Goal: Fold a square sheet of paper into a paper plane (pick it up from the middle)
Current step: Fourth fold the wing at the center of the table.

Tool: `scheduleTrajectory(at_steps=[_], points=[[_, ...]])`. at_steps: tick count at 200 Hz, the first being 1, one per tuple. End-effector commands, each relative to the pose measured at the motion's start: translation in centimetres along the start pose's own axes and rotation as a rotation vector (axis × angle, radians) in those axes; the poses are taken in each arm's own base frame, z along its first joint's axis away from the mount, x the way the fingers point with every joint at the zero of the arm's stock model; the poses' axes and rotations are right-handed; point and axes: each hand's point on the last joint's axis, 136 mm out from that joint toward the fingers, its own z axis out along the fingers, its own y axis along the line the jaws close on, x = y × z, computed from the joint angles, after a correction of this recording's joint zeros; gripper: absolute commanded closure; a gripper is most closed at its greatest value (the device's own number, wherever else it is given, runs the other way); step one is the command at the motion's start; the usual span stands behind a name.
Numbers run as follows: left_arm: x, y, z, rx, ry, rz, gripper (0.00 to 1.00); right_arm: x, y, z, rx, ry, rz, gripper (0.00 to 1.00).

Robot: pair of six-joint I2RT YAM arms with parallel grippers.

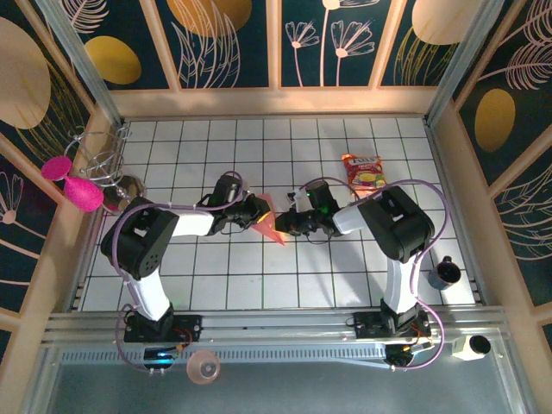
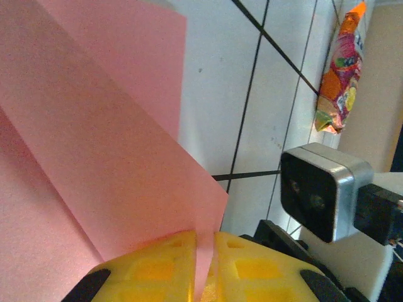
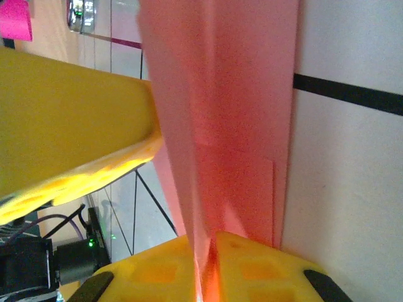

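We've got our left hand pinched shut on the folded pink sheet, and our right hand facing it, pads together on the same sheet from the opposite side, so the paper sits right between the two hands over the desk. By our reading we're mid-fold, working the narrowing creases that shape the dart. Next we'd want one hand to hold firm while the other carries its flap across and presses the crease flat without tearing the thin paper.
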Motion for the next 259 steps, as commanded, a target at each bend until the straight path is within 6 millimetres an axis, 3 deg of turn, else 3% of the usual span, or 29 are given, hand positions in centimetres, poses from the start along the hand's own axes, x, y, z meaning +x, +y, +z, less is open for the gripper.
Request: scheduleTrajectory(at_steps=[1, 89, 118, 170, 259], points=[[-0.1, 0.6, 0.5, -0.036, 0.006, 0.005, 0.85, 0.1, -0.1, -0.6, 0.034, 0.009, 0.007, 0.82], [-0.2, 0.6, 0.7, -0.046, 0.009, 0.006, 0.86, -1.1, 2.2, -2.7, 0.052, -0.069, -0.055, 0.75], [-0.3, 0.4, 0.8, -0.042, 0.012, 0.009, 0.86, -1.7, 1.6, -3.4, 0.122, -0.113, -0.071, 0.72], [-0.2, 0.5, 0.8, -0.044, 0.014, 0.010, 0.86, -0.4, 0.5, -1.9, 0.217, -0.060, -0.104, 0.72], [-0.2, 0.7, 0.9, -0.049, 0.018, 0.008, 0.86, 1.4, 0.0, -0.5, 0.205, 0.016, -0.112, 0.78]])
